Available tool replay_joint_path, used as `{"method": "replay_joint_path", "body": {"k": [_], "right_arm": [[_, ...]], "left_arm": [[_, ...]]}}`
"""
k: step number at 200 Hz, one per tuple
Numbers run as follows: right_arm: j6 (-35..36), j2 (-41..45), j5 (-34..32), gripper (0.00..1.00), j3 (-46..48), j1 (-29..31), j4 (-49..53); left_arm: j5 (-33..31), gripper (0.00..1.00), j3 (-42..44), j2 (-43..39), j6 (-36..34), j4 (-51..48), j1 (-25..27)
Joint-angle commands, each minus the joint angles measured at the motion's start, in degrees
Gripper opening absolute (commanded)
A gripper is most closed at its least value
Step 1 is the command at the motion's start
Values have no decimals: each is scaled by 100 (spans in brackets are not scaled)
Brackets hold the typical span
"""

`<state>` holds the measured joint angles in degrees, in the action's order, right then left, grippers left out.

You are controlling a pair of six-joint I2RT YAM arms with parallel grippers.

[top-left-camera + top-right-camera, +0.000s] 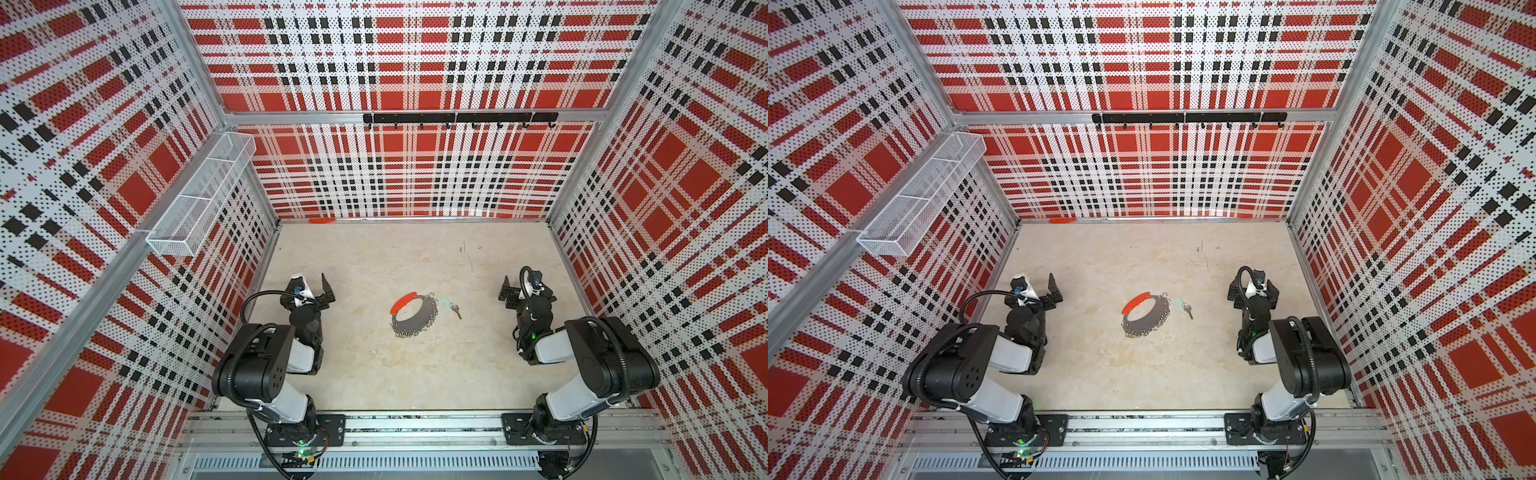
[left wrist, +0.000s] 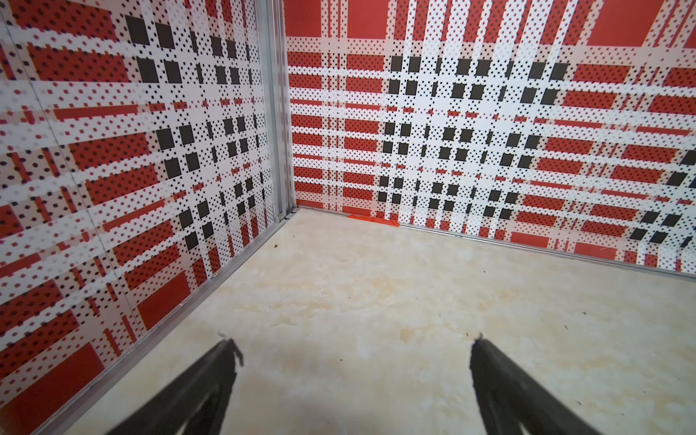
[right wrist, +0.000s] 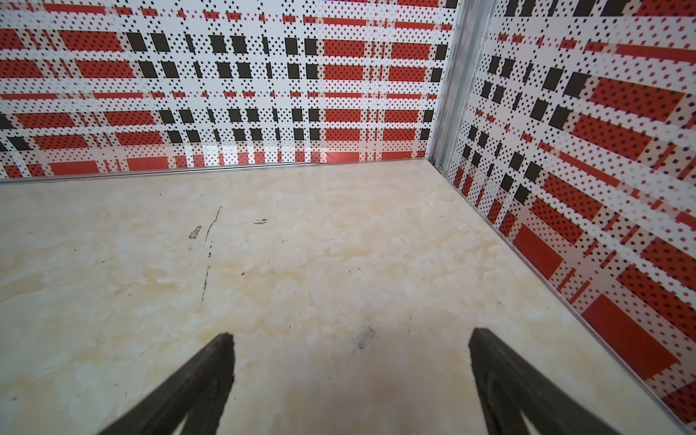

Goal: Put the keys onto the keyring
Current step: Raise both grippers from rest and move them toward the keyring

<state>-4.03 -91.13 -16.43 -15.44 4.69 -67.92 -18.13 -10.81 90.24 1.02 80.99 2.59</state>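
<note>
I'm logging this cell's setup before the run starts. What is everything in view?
keyring: one, grey hoop with a red segment, flat at mid-table
keys: one set, brass-and-silver key on a teal tag, on the table beside the keyring, toward the right arm
orange-red strip: one, at the foot of the back wall
wire basket: one, white mesh, on the left wall
hook rail: one, black, on the back wall
table: one, beige marbled
left gripper: one, black, open, empty, left of the keyring
right gripper: one, black, open, empty, right of the keys
</note>
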Motion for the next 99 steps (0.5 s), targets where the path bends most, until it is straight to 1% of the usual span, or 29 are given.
{"method": "replay_joint_path", "body": {"k": [1,99], "right_arm": [[50,106,114,100,-49,-45,22],[62,95,131,100,-47,-49,-43]], "left_arm": [[82,98,-69,9,-14,42,-44],[82,98,-66,11,-8,40,-48]]}}
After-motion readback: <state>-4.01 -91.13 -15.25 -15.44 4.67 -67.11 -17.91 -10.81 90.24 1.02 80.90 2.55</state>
